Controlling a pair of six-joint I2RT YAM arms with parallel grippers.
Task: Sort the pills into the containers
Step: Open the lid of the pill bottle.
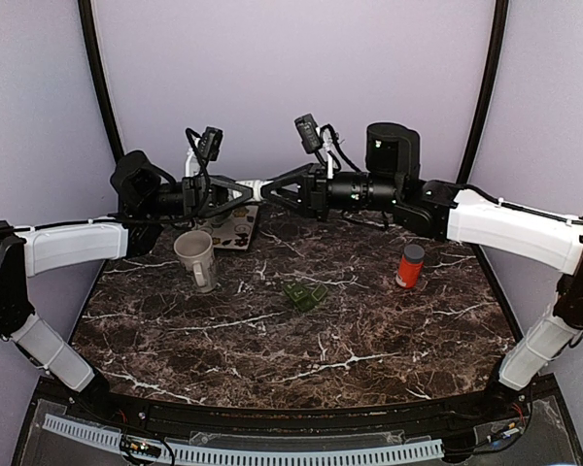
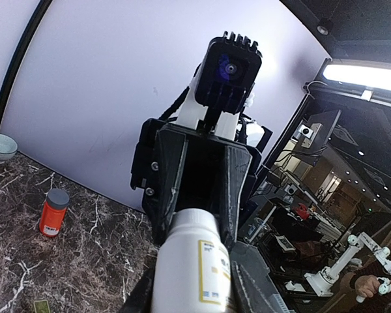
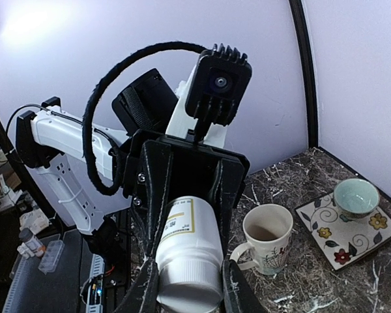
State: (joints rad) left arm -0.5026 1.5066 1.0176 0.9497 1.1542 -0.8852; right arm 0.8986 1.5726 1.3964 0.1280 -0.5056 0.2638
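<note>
A white pill bottle (image 1: 257, 188) with a yellow-edged label hangs level above the table's back, held between both grippers. My left gripper (image 1: 245, 189) is shut on its body (image 2: 192, 267). My right gripper (image 1: 272, 187) is shut on its capped end, and the white cap (image 3: 190, 287) faces the right wrist camera between the black fingers (image 3: 237, 287). In the left wrist view the right gripper's fingers (image 2: 236, 189) close round the bottle's far end. The pills themselves are hidden. A cream mug (image 1: 196, 258) with some brown liquid in it stands below the left gripper.
An orange bottle with a grey cap (image 1: 409, 265) stands upright at the right. A small green object (image 1: 304, 296) lies mid-table. A flowered square plate (image 3: 326, 229) with a pale bowl (image 3: 356, 195) on it sits behind the mug, near the back wall.
</note>
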